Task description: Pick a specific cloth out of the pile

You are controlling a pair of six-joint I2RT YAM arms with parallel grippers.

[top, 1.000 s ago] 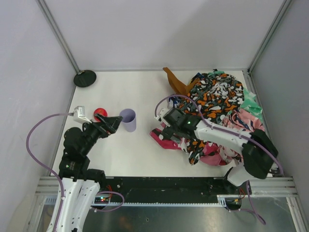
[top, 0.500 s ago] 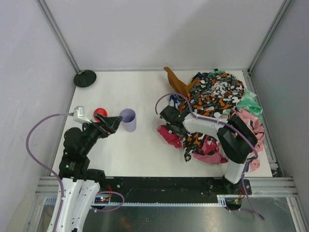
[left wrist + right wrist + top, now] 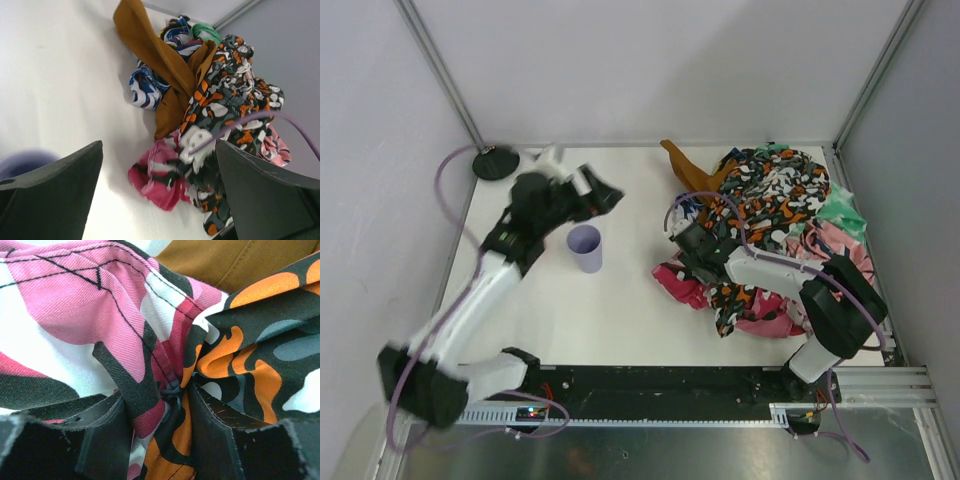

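Well, left claw [image 3: 159,145] gaping wide, holding nothing | right claw [image 3: 172,400] pinched tight on folds of the pile [image 3: 775,200] | brown cloth [image 3: 150,50] pokes out the pile's far-left edge on the tabletop [image 3: 620,300] | looks soft, floppy, light; I'd grab that loose free end

Rust-brown cloth [image 3: 686,172] is mostly buried under the pile [image 3: 775,200], with just one strip poking out the far side. The right wrist view catches only a corner of it, cut by the top edge. From above, the right gripper [image 3: 688,245] is sunk in fabric, fingers unseen. Left arm [image 3: 535,215] is smeared with blur. Cup [image 3: 25,160] is fuzzy, half behind a finger.
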